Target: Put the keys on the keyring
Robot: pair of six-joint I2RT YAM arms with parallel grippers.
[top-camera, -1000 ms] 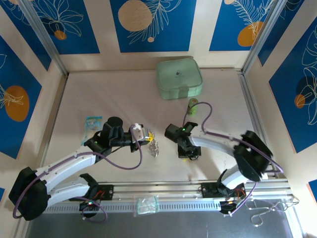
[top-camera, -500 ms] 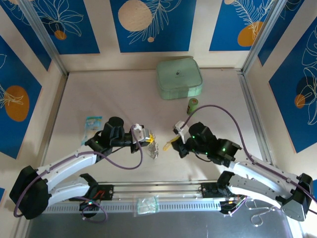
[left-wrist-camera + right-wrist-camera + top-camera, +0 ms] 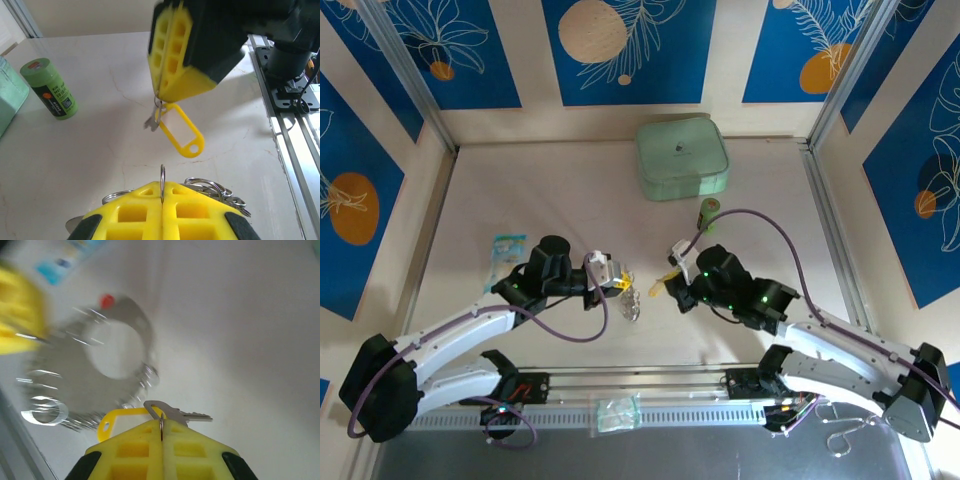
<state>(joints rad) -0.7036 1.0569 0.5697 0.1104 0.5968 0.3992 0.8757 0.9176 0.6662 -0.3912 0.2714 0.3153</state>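
The left gripper [image 3: 162,189] has blocky yellow plastic fingers with a moulded grid of square pockets. They are clamped tight on a thin edge of the keyring [image 3: 210,188], a silvery wire loop. Its small chain-like links bunch up just to the right of the jaws and hang behind them. From the right wrist the keyring is a blurred, shiny oval ahead of the jaws and to their left. A red dot sits at its top edge, probably the red key [image 3: 106,301], though it is too smeared to be sure.

The right gripper [image 3: 159,94] has the same yellow ribbed fingers, also pressed fully together. They pinch the small metal ring of the yellow key [image 3: 183,133]. Its head is a glossy, rounded plastic tag with a pale window and a hole at the far end. The tag dangles just below the jaws, with a small dull metal blade beside it. The key hangs in the air between the two grippers, just short of the left jaws and not touching the keyring.

Beyond and slightly to the right of the right gripper's jaws, a green cylinder [image 3: 49,88] with a matte printed label stands upright on the smooth, pale, faintly veined table [image 3: 90,150]. The soft edge of a pale green case [image 3: 7,100] lies beyond it.
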